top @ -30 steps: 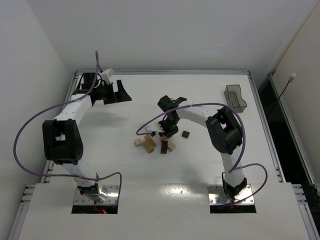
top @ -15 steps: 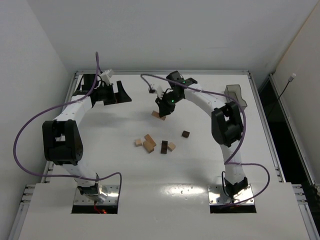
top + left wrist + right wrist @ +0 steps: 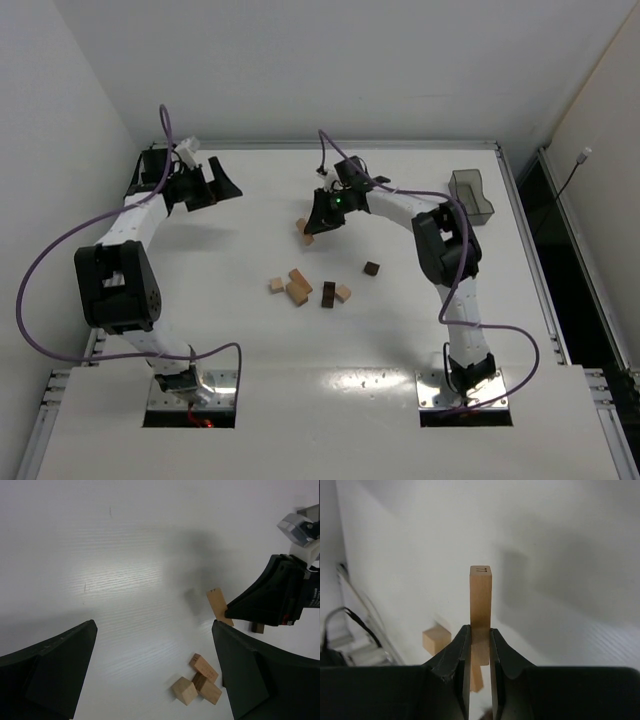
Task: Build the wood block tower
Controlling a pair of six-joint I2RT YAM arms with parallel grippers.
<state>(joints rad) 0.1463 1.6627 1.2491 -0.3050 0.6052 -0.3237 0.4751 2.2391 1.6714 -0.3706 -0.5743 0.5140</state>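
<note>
The right claw (image 3: 480, 630) pinched a tan block (image 3: 480, 592) above the worktop's (image 3: 400, 340) far middle, apart from the loose blocks (image 3: 298, 290), likely to start the tower there. The left claw (image 3: 154, 625) gaped empty near the far-left corner.

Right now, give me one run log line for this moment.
right pincer: shut on tan block | left pincer: open, empty | other blocks: loose on table

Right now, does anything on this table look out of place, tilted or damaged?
Nothing looks damaged or spilled. The right gripper is shut on a tan oblong block, held beyond the loose wood blocks, which lie scattered with none stacked. One dark block sits apart from them.
</note>
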